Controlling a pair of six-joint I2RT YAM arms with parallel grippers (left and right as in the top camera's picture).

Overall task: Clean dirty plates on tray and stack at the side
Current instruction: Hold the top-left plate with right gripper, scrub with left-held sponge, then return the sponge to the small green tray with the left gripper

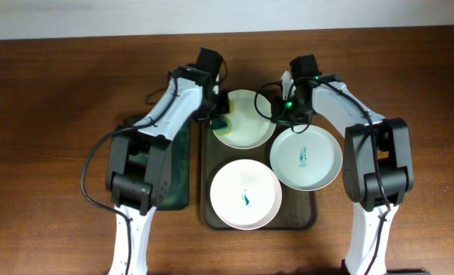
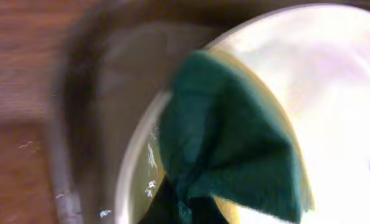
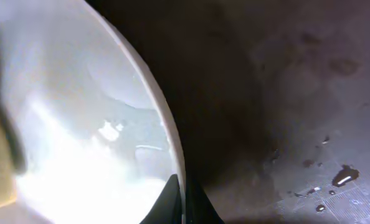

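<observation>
Leftmost on the wooden table (image 1: 43,114) we note the narrow green tray (image 1: 178,172), partly under the left arm. The left gripper (image 1: 218,114) sits over the left edge of the far plate (image 1: 246,122). In the left wrist view we see its fingers closed narrow on the sponge (image 2: 228,143), which has a green face over a yellow layer and lies bunched on that plate's left rim. The far plate lies at the back of the tray (image 1: 205,183), the large brown one. The near plate (image 1: 244,195) lies front centre and carries a teal smear. The right gripper (image 1: 277,114) is at the far plate's right edge, and the right wrist view shows its two fingertips pinched on the rim, one on either side. We log droplets (image 3: 344,176) on the tray floor beside it. The right-hand plate (image 1: 306,158), also smeared teal, overhangs the tray's right rim.
</observation>
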